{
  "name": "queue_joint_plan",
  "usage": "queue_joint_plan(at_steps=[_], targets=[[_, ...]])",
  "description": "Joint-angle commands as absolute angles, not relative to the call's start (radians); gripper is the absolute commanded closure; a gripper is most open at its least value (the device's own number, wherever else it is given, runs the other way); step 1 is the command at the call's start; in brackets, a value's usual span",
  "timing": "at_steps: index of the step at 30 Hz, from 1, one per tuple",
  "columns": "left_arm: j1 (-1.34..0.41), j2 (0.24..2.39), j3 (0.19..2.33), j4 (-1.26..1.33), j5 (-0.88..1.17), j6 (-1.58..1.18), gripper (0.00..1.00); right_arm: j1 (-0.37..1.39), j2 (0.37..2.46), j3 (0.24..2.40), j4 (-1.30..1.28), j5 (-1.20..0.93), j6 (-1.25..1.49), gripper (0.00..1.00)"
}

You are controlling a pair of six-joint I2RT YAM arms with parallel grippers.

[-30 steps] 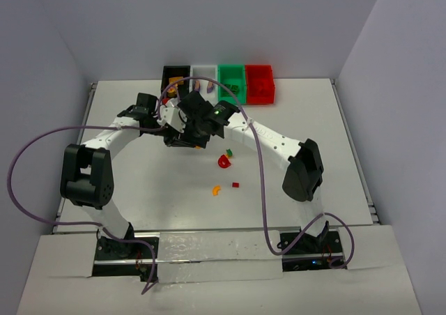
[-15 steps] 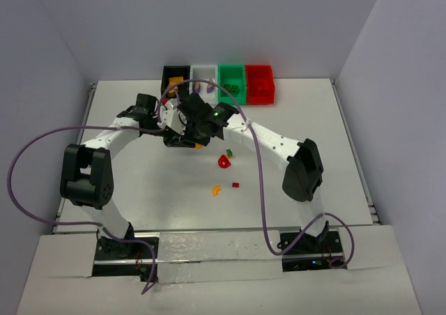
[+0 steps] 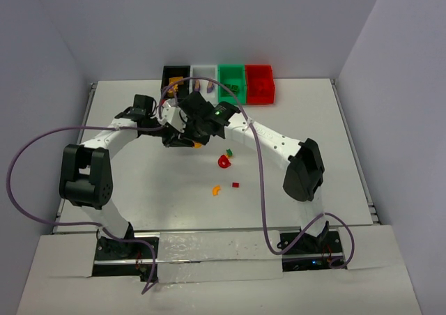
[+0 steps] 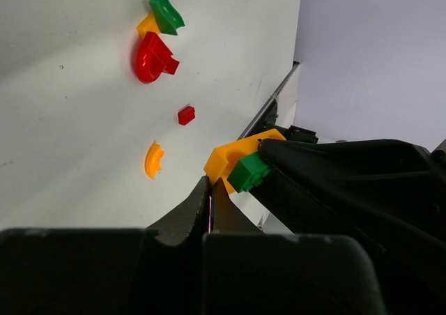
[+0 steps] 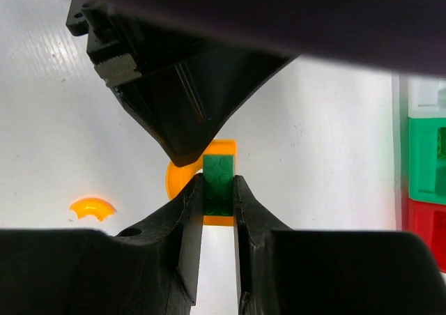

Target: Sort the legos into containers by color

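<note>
Above the table's middle my two grippers meet tip to tip. My left gripper (image 4: 211,184) is shut, pinching the edge of an orange curved lego (image 4: 233,158). A green brick (image 5: 220,167) is stuck on that orange piece (image 5: 180,178), and my right gripper (image 5: 218,180) is shut on the green brick. From above, only a bit of the orange piece (image 3: 198,145) shows under the two wrists. The black (image 3: 175,73), white (image 3: 204,70), green (image 3: 231,83) and red (image 3: 259,85) containers stand in a row at the far edge.
Loose legos lie right of the grippers: a red curved piece (image 3: 224,162) with a green and yellow piece (image 3: 228,152) beside it, a small red brick (image 3: 235,185) and an orange arc (image 3: 217,189). Some pieces lie in the bins. A purple cable loops over the left arm.
My right gripper's jaws have closed on the green brick. Both wrists have hardly moved.
</note>
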State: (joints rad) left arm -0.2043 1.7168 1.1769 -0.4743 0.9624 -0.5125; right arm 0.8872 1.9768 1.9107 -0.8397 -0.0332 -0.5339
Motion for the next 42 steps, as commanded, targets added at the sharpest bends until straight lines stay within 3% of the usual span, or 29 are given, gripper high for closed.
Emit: queue_joint_plan(at_steps=[1, 22, 33, 42], targets=[[-0.172, 1.734, 1.16, -0.44, 0.867, -0.508, 1.0, 0.87, 1.831, 1.916, -0.783, -0.035, -0.49, 1.0], [-0.167, 1.687, 1.149, -0.479, 0.619, -0.503, 1.0, 0.895, 1.811, 1.845, -0.731, 0.092, -0.53, 1.0], [-0.164, 1.69, 1.124, -0.442, 0.706, -0.535, 1.0, 1.011, 1.701, 1.631, -0.547, 0.287, -0.661, 1.0], [-0.161, 1.682, 1.122, -0.443, 0.693, -0.531, 1.0, 0.999, 1.699, 1.689, -0.61, 0.187, -0.593, 1.0]])
